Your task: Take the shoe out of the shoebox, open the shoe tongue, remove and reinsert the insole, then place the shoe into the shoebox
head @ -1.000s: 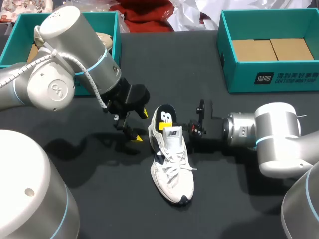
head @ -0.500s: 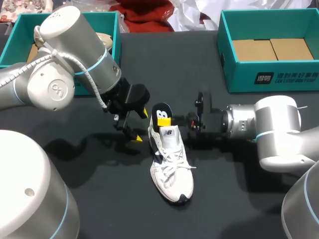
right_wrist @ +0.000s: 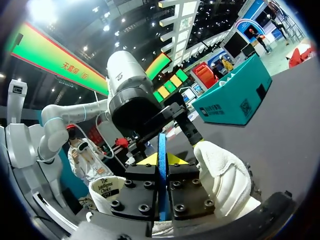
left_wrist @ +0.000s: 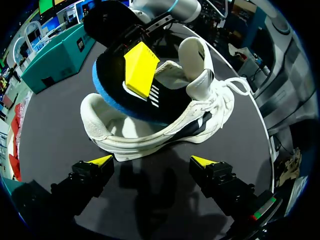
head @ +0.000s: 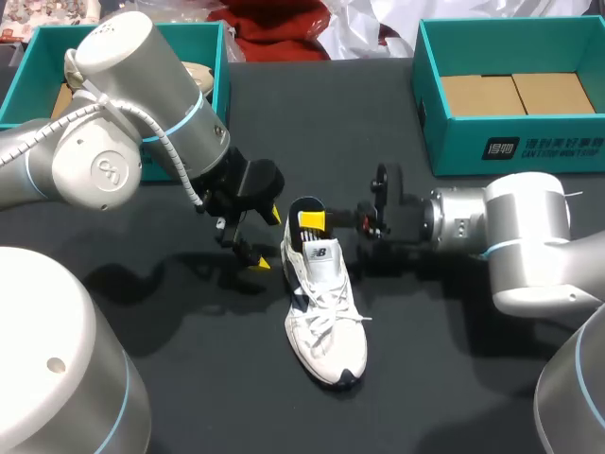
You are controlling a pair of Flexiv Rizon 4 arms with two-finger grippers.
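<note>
A white sneaker (head: 327, 322) lies on the black table with its toe towards me. Its black insole (head: 306, 206), blue underneath, sticks up out of the heel opening. My right gripper (head: 313, 222) comes in from the right and is shut on the insole. In the right wrist view the insole's blue edge (right_wrist: 162, 165) runs between the yellow tips of that gripper (right_wrist: 162, 159), with the shoe (right_wrist: 225, 175) beside it. My left gripper (head: 264, 237) stands open just left of the heel. From the left wrist, the shoe (left_wrist: 165, 120) and insole (left_wrist: 122, 87) lie ahead of its open gripper (left_wrist: 152, 161).
A teal shoebox (head: 430, 104) with cardboard inside stands at the back right. A second teal box (head: 219, 66) is at the back left, partly hidden by my left arm. Bare black table lies in front of the shoe.
My right gripper has shifted slightly left and back, and turned at the wrist. The insole now stands higher over the heel. The left arm has not moved.
</note>
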